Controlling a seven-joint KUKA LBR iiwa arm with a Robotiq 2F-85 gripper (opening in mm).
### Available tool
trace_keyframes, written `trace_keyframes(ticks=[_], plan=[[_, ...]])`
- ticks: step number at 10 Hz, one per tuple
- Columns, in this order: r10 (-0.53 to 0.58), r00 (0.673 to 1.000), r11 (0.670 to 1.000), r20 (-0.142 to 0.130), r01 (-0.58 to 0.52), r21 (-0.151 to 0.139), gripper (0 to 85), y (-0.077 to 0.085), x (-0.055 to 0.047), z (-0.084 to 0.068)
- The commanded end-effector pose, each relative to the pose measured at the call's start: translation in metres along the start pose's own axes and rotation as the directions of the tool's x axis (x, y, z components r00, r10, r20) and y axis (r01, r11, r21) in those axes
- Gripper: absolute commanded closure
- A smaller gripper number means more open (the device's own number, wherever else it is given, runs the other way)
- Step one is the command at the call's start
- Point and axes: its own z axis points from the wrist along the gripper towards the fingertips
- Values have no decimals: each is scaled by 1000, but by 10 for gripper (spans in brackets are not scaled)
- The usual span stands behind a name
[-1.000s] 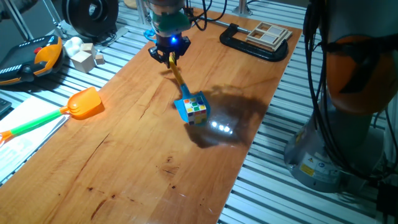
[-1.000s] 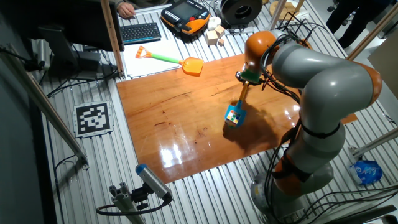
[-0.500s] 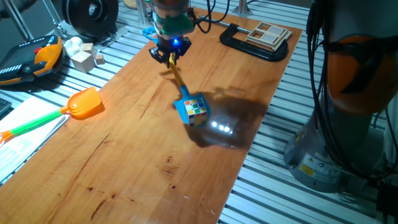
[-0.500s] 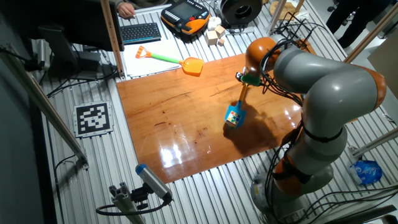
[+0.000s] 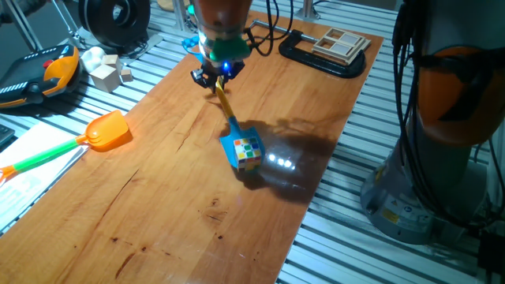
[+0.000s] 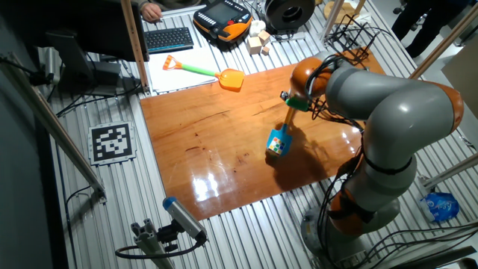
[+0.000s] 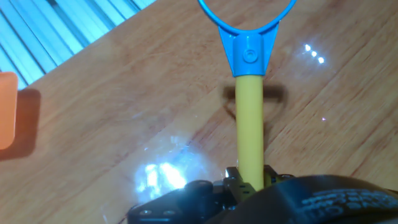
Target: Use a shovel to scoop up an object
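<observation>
My gripper (image 5: 216,73) is shut on the thin yellow shaft of the shovel (image 5: 227,109). It also shows in the other fixed view (image 6: 294,99). The shaft slopes down to the bright blue blade (image 5: 233,147), which carries the multicoloured cube (image 5: 248,152). The cube also shows on the blade in the other fixed view (image 6: 278,143). I cannot tell whether the blade touches the wooden board. In the hand view the yellow shaft (image 7: 250,124) runs up from my gripper (image 7: 250,180) to the blue D-shaped loop (image 7: 247,28).
An orange scoop with a green handle (image 5: 106,132) lies at the board's left edge, also in the other fixed view (image 6: 230,78). Pale wooden blocks (image 5: 106,75) and a teach pendant (image 5: 39,75) lie beyond it. A black clamp (image 5: 319,59) lies near the far corner.
The blade with the cube on it has moved a little toward the board's near side. My gripper has shifted slightly with it and still holds the shaft.
</observation>
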Motion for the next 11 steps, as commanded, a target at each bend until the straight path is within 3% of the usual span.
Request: trace_keyframes(ticks=[1, 3, 6, 11], plan=[[7, 1000, 1000, 3, -7, 0, 850, 1, 2, 1], [7, 1000, 1000, -7, -6, 5, 850, 2, 6, 7], [11, 997, 1000, -71, -9, 25, 850, 2, 12, 13], [10, 997, 999, -79, -6, 44, 850, 4, 21, 20]])
